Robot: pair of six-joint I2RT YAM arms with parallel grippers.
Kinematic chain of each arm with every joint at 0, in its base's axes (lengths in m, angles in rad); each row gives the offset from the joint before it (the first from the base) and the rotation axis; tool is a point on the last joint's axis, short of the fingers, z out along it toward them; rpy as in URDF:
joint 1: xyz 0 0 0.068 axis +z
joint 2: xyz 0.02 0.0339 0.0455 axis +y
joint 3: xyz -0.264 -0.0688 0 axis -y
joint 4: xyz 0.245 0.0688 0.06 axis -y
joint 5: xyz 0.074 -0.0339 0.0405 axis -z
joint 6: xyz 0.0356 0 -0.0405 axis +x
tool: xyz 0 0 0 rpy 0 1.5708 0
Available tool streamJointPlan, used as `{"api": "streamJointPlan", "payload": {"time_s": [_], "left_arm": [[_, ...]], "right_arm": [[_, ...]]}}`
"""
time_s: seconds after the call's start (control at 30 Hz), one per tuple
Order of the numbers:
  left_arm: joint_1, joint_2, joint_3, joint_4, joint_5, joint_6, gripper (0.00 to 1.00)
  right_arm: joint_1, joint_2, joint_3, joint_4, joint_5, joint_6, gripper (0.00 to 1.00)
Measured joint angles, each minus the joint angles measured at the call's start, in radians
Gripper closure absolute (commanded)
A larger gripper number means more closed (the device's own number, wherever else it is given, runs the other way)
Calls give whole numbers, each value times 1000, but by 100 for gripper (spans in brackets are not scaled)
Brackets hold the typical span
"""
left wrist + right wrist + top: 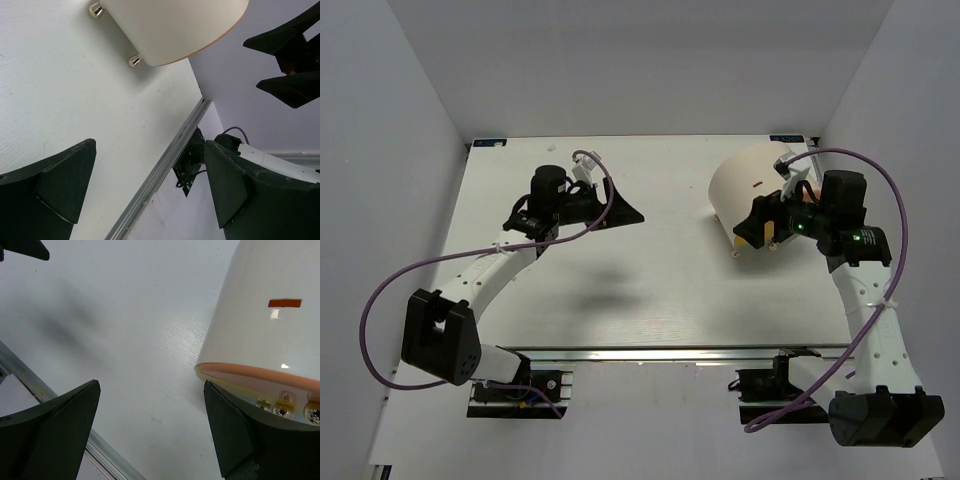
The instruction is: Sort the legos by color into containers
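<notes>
No legos show in any view. One container, a cream-white tub (745,180), lies on its side at the back right of the table, its orange face toward the near edge. My right gripper (752,228) stands open just in front of that face. In the right wrist view the right gripper (151,384) has bare table between its jaws, and the tub (260,315) sits beside the right finger. My left gripper (625,212) hangs open over the table's back middle, with nothing between the jaws (150,145). The tub (175,25) lies beyond it.
The tub carries small shiny metal feet (134,61) and a small orange mark (284,303) on its side. A metal rail (160,170) runs along the table's near edge. White walls close in the table on the left, back and right.
</notes>
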Motion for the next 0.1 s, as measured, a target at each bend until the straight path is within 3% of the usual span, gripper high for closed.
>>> {"api": "streamJointPlan", "payload": {"time_s": [0.1], "left_arm": [[0,-2,-2,-6,-7,2,2]], "right_arm": [[0,3,0,-2,2,5,10]]}}
